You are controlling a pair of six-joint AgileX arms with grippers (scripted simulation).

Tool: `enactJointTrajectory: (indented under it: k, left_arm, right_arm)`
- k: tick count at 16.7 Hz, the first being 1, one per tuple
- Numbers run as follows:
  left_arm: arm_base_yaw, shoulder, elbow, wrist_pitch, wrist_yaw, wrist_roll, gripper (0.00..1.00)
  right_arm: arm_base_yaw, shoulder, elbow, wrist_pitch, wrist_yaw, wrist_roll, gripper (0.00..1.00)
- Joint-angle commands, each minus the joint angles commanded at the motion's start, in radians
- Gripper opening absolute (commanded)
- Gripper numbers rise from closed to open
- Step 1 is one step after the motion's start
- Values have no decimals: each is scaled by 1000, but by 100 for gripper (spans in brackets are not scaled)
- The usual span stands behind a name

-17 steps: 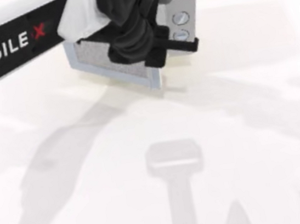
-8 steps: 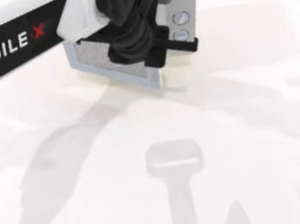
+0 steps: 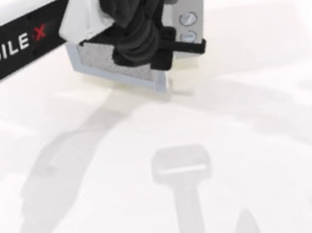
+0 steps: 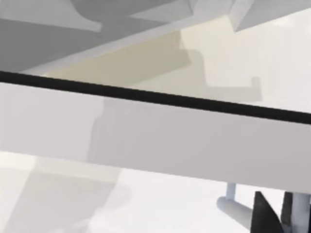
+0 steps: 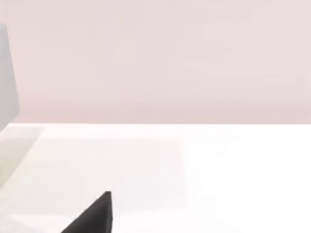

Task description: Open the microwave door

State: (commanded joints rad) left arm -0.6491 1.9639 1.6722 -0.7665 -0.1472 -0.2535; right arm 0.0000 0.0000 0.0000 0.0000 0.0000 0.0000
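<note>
Left gripper (image 3: 162,55): black, at the far side of the table (image 3: 251,138), reaching over the front of the microwave (image 3: 190,8); how wide its fingers stand cannot be told, since the wrist covers them from above.
Left arm (image 3: 14,46): white housing with a black band, crossing in from the top view's left and hiding most of the microwave's roof.
Microwave door (image 3: 100,63): swung partly out from the box, running from beneath the gripper away toward the left arm's side; its free edge lies just under the gripper.
Door surface: flat light grey frame around a speckled darker grey window.
Door in the left wrist view (image 4: 155,138): a broad pale slab with a thin black line along one edge, filling the middle of the picture.
Interior (image 4: 121,63): grey, seen past the door's edge.
Knobs (image 3: 188,18): two round silver ones, stacked on the panel just beyond the gripper's tip.
Right gripper (image 5: 95,216): parked away from the microwave; only one dark fingertip shows, so its opening cannot be told.
Table: plain white, smooth, streaked with soft grey shadows.
</note>
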Motion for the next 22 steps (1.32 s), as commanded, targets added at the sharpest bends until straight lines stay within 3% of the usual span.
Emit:
enactJointTrajectory:
  k: [9,22]
  left_arm:
    - [23,-76,-102,42,58,103,0]
    - [24,-77,-107,42,60,107,0]
  right_arm:
    - [0,0,0,0,0,0,100]
    - [0,0,0,0,0,0,100]
